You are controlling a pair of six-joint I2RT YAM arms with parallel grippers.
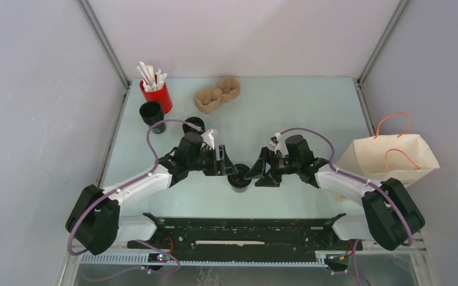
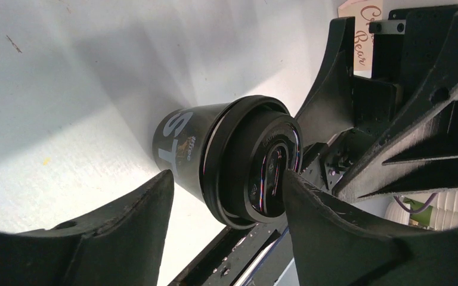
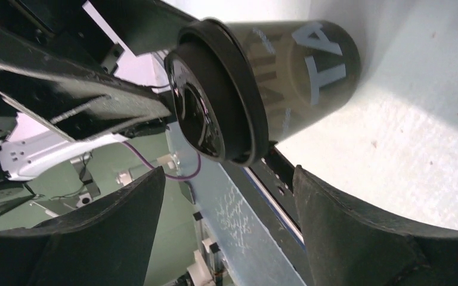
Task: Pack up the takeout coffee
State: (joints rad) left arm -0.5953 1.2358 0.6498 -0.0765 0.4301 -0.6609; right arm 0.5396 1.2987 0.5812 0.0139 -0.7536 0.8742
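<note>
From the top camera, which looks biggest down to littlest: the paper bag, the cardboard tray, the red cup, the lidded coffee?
1. paper bag
2. cardboard tray
3. red cup and lidded coffee: too alike to rank, the coffee partly hidden.

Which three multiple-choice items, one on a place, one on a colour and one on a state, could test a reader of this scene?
1. Where is the paper bag?
A. to the right of the right arm
B. between the two arms
C. in the far left corner

2. What colour is the cup of white sticks?
A. blue
B. red
C. green

3. How is the takeout coffee?
A. lying down, uncovered
B. upright, with its lid on
C. inside the bag

Answers: A, the top view shows it there; B, its wall is red; B, both wrist views show the lid seated.
</note>
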